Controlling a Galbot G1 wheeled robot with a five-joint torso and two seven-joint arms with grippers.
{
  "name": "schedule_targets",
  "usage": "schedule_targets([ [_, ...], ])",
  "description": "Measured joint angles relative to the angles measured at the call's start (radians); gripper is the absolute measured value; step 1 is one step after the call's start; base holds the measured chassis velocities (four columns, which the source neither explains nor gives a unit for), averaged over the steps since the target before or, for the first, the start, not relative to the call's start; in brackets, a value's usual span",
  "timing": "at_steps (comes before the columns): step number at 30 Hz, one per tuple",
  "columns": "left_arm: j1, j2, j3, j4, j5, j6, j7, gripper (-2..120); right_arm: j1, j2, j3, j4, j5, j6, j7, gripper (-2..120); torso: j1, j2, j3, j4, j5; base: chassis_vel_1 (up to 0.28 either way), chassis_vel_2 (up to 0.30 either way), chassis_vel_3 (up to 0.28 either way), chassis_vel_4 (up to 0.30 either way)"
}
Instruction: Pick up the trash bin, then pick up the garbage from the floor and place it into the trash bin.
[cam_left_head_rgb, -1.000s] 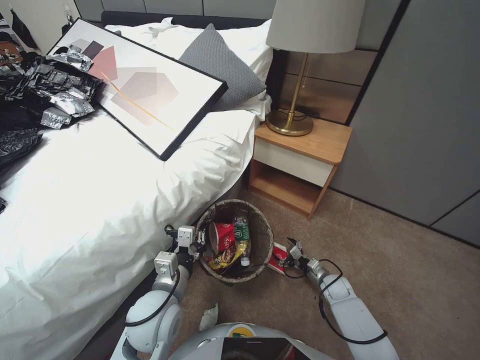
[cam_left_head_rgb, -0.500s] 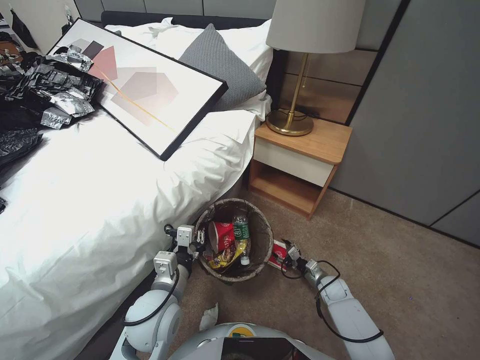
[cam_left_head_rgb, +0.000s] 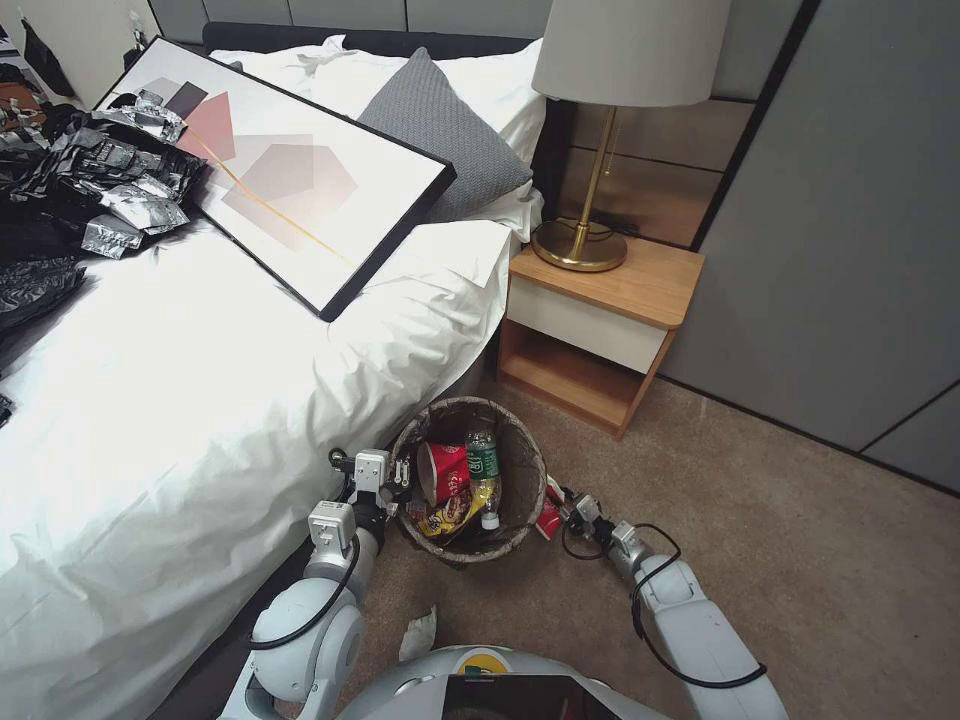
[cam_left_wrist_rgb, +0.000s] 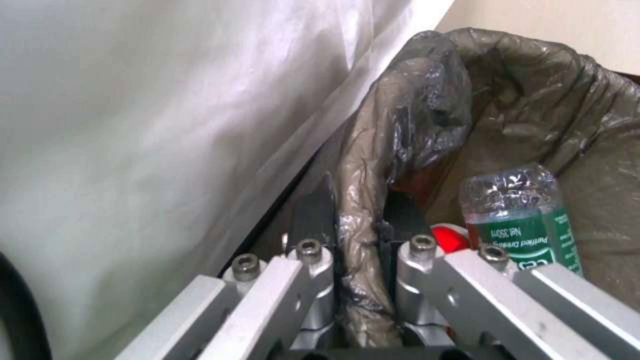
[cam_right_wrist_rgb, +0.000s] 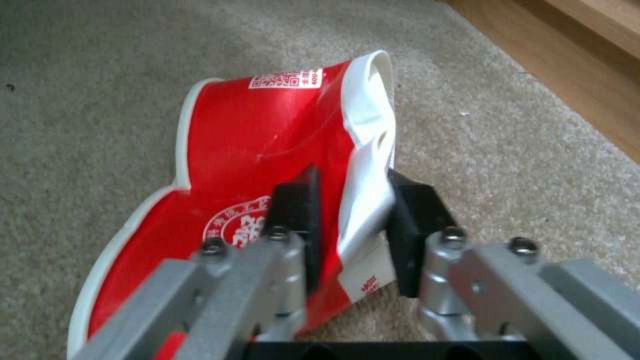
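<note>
The trash bin (cam_left_head_rgb: 470, 404), lined with a brown bag, stands on the carpet beside the bed. In it lie a red-and-white cup (cam_left_head_rgb: 443, 472), a green bottle (cam_left_head_rgb: 484, 460) and a yellow wrapper (cam_left_head_rgb: 450, 515). My left gripper (cam_left_head_rgb: 402, 478) is shut on the bin's near-left rim; in the left wrist view its fingers (cam_left_wrist_rgb: 313, 220) pinch the folded liner (cam_left_wrist_rgb: 360, 215), with the bottle (cam_left_wrist_rgb: 527, 220) just beyond. My right gripper (cam_left_head_rgb: 562, 510) is low at the bin's right side, closing on a crushed red-and-white cup (cam_right_wrist_rgb: 267, 145), which shows in the head view (cam_left_head_rgb: 548, 518) against the bin wall.
The white bed (cam_left_head_rgb: 200, 400) runs along the left, bearing a framed picture (cam_left_head_rgb: 290, 170) and black and silver sheets (cam_left_head_rgb: 110, 190). A wooden nightstand (cam_left_head_rgb: 600, 310) with a lamp (cam_left_head_rgb: 580, 245) stands behind the bin. A crumpled white piece (cam_left_head_rgb: 418, 633) lies near my base. Open carpet (cam_left_head_rgb: 800, 560) stretches right.
My right gripper has shifted left toward the bin, and the crushed cup is now squeezed between the fingers. The bin and left arm have stayed put.
</note>
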Motion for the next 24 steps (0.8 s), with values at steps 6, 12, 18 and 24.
schedule_targets([
  [6,-0.004,0.000,0.000,0.007,-0.002,0.000,0.000,6,0.002,0.000,0.001,-0.008,0.008,0.010,0.004,3,0.000,0.000,0.000,0.0001,0.0002,0.000,0.000,0.000,0.000],
  [12,-0.006,0.000,-0.001,0.010,-0.003,0.000,0.000,6,0.000,0.003,0.003,-0.009,0.013,0.017,0.012,3,0.000,0.000,0.000,0.0001,0.0002,0.000,0.000,0.000,0.000],
  [18,-0.008,0.000,-0.001,0.010,-0.004,-0.001,0.000,6,-0.014,0.002,0.007,0.012,0.034,0.029,0.041,3,0.000,0.000,0.000,0.0000,0.0000,0.000,0.000,0.000,0.000],
  [24,-0.007,0.001,-0.002,0.009,-0.004,-0.001,0.000,6,-0.039,0.002,0.011,0.062,0.071,0.051,0.109,3,0.000,0.000,0.000,-0.0001,0.0000,0.000,0.000,0.000,0.000],
])
